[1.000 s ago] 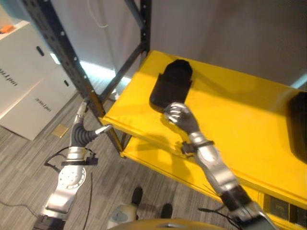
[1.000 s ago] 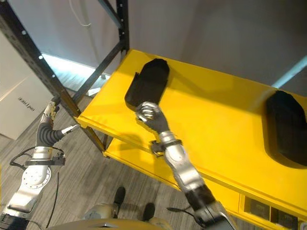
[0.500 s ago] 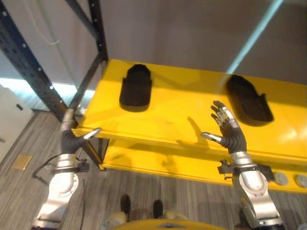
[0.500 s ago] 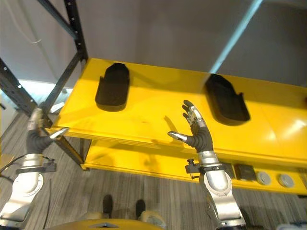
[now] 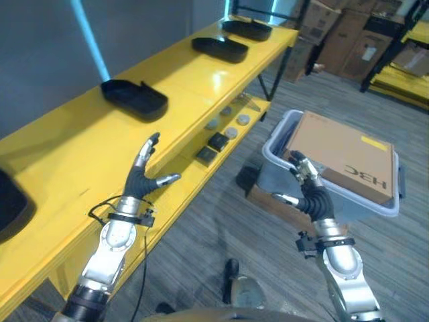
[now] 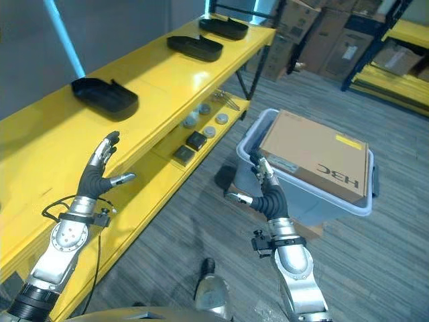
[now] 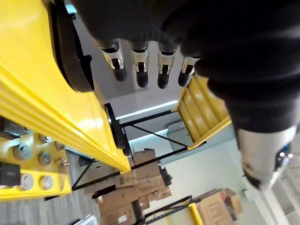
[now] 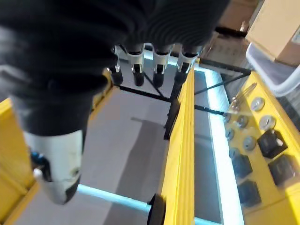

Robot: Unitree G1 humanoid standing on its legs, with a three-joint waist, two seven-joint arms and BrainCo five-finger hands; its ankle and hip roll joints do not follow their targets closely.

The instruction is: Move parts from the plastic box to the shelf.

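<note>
A grey plastic box [image 5: 276, 163] stands on the floor to my right, with a brown cardboard box [image 5: 343, 157] lying across its top. My right hand [image 5: 310, 196] hovers open just in front of that box, holding nothing. My left hand [image 5: 139, 180] is open and empty above the front edge of the yellow shelf [image 5: 80, 144]. Four black parts rest on the shelf top: two near me [image 5: 134, 98], two farther along [image 5: 220, 48] [image 5: 247, 29]. In the left wrist view my fingers [image 7: 140, 75] are straight, with a black part [image 7: 70, 51] past them.
The lower shelf board carries small black blocks [image 6: 194, 141] and round discs [image 6: 201, 124]. Stacked cardboard cartons [image 5: 335, 27] and another rack [image 5: 402, 67] stand at the far right. Grey carpet floor lies between the shelf and the plastic box.
The camera has swung right, from the shelf's left end to the plastic box. My right hand has moved from the shelf top to the box; both hands stay open.
</note>
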